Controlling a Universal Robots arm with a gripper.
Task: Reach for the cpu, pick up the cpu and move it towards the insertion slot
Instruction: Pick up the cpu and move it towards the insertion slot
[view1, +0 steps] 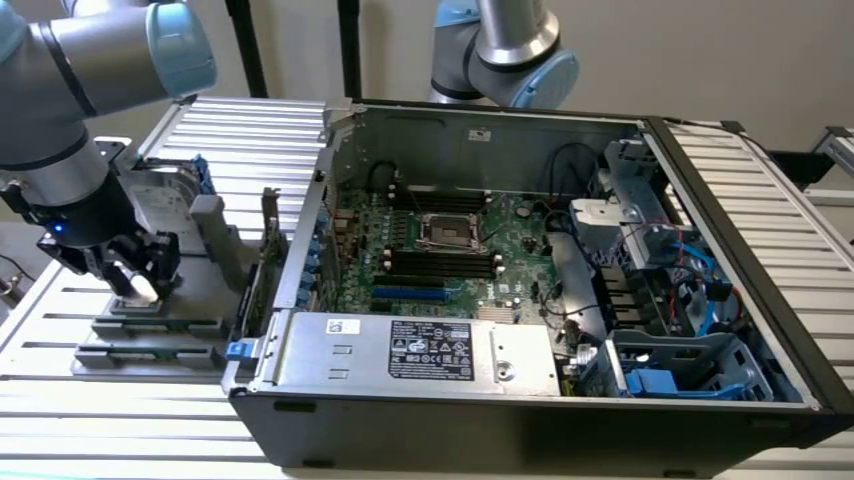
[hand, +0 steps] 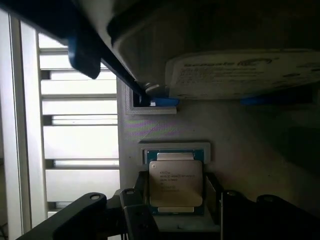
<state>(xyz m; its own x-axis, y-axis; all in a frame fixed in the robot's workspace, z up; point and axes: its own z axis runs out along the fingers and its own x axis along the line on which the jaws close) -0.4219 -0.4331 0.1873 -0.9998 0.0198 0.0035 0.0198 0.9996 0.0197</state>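
**Bare metal, matt black, a little paper**

The cpu (hand: 176, 184) has a dull silver metal lid, smooth and softly sheened, with fine dark print. The hard drive (hand: 240, 70) carries a white paper label. At middle left of the exterior view the gripper (view1: 138, 278) is matt black. Mid-frame, the slot (view1: 447, 230) has a bright, glossy metal frame. The case (view1: 534, 130) is plain grey sheet metal inside and matt black outside. The table (view1: 801, 240) is pale ribbed metal with a satin sheen. The arm (view1: 80, 60) is smooth grey metal with pale blue plastic caps.
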